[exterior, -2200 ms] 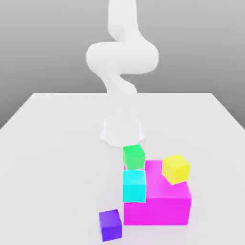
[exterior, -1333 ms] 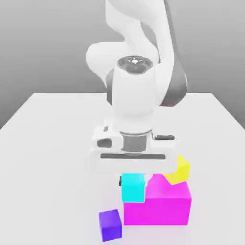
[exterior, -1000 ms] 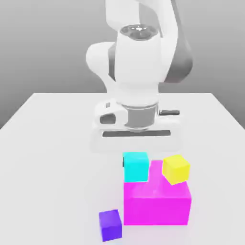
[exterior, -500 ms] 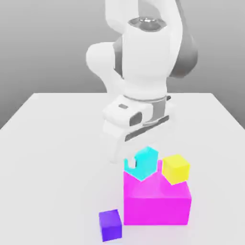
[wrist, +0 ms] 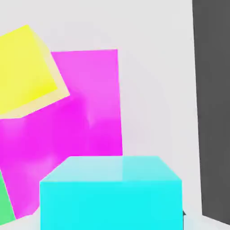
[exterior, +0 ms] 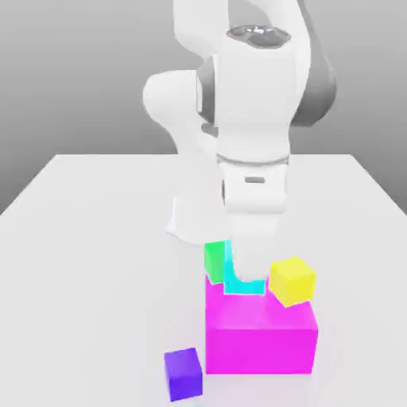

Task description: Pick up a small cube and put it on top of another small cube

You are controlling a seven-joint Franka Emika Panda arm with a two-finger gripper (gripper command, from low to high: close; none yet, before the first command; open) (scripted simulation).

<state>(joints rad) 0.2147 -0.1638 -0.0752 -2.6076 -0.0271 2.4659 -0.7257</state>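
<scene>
The gripper (exterior: pixel 242 282) is closed on the cyan cube (exterior: pixel 237 282), above the magenta block (exterior: pixel 261 338). The green cube (exterior: pixel 214 258) is behind, the yellow cube (exterior: pixel 292 280) beside

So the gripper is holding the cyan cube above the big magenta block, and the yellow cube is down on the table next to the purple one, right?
Not quite. The yellow cube sits on the magenta block, as the exterior view shows; only the purple cube is on the table. The gripper does hold the cyan cube above that block.
</scene>
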